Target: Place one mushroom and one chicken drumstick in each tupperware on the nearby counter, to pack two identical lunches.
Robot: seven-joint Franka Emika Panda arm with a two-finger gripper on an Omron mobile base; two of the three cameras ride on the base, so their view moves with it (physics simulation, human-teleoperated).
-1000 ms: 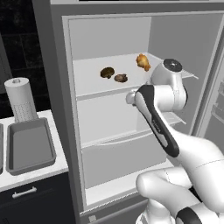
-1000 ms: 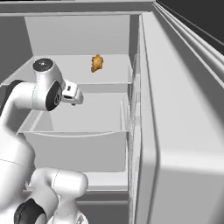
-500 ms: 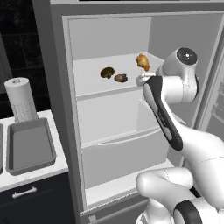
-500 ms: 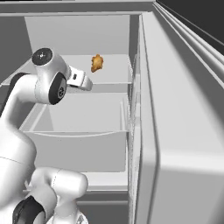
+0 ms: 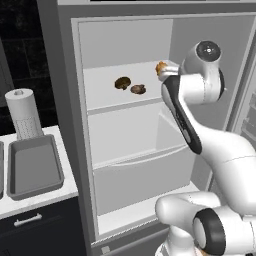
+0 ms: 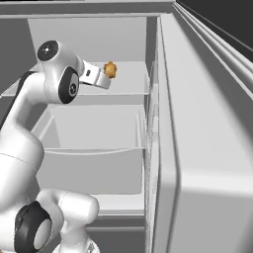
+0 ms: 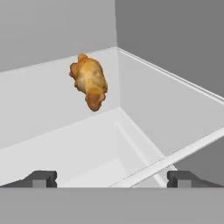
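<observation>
End effector [image 7: 111, 178] nearer drumstick [image 7: 89, 82], apparently apart.

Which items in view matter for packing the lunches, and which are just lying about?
Job:
- chicken drumstick on the fridge shelf, ahead of the open gripper
- two mushrooms on that shelf
- counter

Lying about:
- paper towel roll
- grey tray

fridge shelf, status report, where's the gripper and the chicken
Gripper open, empty, short of the golden-brown chicken drumstick on the white fridge shelf. Two brown mushrooms further left on it. Path clear.
</observation>
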